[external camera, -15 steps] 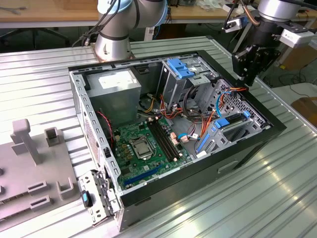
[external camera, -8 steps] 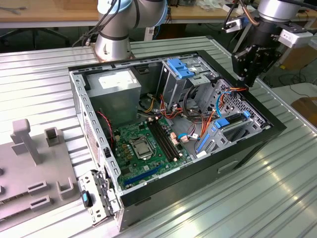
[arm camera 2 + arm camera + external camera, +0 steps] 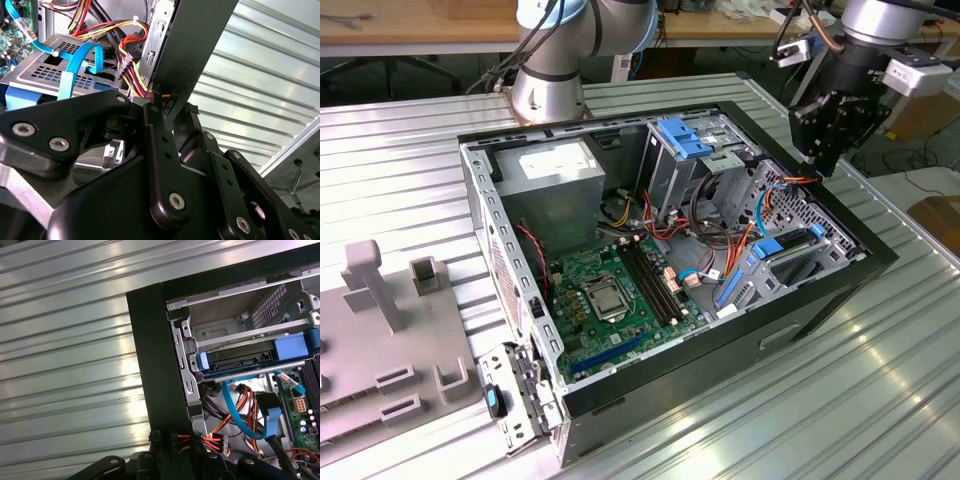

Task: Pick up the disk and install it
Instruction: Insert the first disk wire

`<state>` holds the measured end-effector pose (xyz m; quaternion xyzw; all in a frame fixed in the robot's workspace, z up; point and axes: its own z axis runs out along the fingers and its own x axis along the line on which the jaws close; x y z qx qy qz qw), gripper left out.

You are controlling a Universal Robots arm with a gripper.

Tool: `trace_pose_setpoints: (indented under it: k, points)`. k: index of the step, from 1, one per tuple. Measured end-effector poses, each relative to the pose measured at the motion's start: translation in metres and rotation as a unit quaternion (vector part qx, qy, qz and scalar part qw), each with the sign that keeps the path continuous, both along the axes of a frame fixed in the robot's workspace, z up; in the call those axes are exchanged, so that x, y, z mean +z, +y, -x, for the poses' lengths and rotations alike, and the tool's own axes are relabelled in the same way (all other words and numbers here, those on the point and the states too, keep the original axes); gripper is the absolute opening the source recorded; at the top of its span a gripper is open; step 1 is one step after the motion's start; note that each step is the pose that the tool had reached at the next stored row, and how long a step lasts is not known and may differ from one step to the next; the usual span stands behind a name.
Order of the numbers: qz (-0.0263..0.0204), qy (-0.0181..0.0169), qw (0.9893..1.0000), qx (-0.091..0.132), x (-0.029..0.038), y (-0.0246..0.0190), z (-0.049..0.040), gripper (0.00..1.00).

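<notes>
Black-linkage claw (image 3: 167,105) up close in second wrist view, right against black metal case wall (image 3: 200,40); can't tell if apart or together.

First wrist view: silver disk with blue plastic rails (image 3: 240,359) sits in grey drive cage (image 3: 215,332), light-blue flat cable (image 3: 229,405) looping just beside.

Exterior view: claw (image 3: 825,160) is down at middle of case's right-hand edge, disk (image 3: 790,258) below.

Worry: straight drop clips wall or snags cable.
</notes>
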<state>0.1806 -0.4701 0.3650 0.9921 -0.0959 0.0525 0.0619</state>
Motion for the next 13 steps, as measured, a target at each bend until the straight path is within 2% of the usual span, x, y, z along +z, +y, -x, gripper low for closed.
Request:
trace_pose_setpoints:
  k: [3, 5, 13]
  points:
    - [0.0002, 0.0, 1.0, 0.0, -0.0012, 0.0, 0.0, 0.35]
    - [0.0008, 0.0, 1.0, 0.0, -0.002, 0.0, -0.0001, 0.21]
    - [0.0014, -0.0001, 1.0, 0.0, -0.0045, 0.0, -0.0001, 0.21]
